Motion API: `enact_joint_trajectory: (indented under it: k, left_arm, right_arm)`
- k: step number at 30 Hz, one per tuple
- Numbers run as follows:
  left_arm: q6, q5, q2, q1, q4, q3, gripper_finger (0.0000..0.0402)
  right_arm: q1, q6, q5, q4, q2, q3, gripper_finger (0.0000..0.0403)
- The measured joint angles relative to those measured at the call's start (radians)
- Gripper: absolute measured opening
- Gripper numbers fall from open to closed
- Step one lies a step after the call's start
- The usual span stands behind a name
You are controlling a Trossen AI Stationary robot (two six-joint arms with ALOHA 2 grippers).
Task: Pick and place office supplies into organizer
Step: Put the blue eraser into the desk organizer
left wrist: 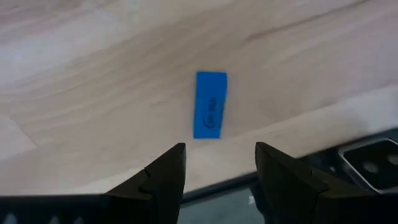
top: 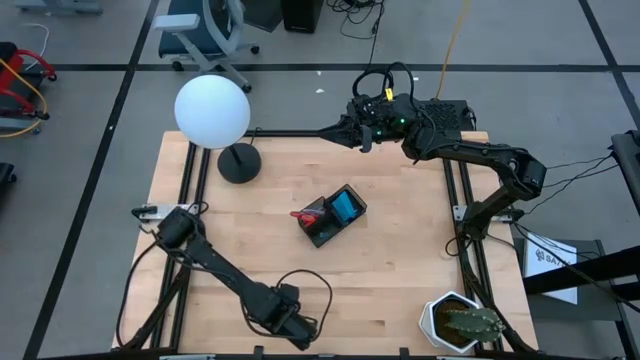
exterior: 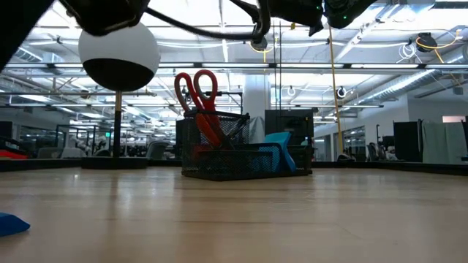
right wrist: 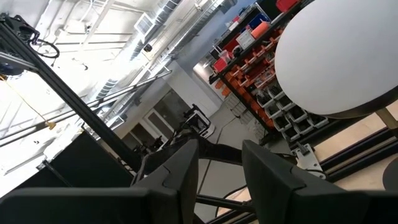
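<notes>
A wooden table (top: pixel 400 250) stands in an open workshop. At its centre the organizer (top: pixel 333 217) holds scissors (exterior: pixel 199 98) and a notepad (top: pixel 344 208). The eraser (left wrist: pixel 210 104) lies near the front edge, below the left gripper (left wrist: pixel 220 163), fingers apart. The right gripper (right wrist: pixel 219 163) waits raised at the far edge, fingers apart, near a lamp (top: pixel 213 112).

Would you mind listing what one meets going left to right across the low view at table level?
Blue eraser → lamp → red-handled scissors standing in the black mesh organizer → blue notepad in the same organizer.
</notes>
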Motion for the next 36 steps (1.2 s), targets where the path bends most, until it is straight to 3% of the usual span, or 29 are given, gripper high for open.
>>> enact_joint_trajectory:
  k: [27,36]
  left_arm:
    - [0.017,-0.011,0.089,0.027,0.012,-0.001,0.0198]
    - [0.091,0.108,0.159,0.050,0.044,0.003,0.0198]
  right_arm:
    - [0.000,0.000,0.000,0.000,0.000,0.000,0.0116]
    - [0.000,0.000,0.000,-0.008,0.000,0.000,0.0116]
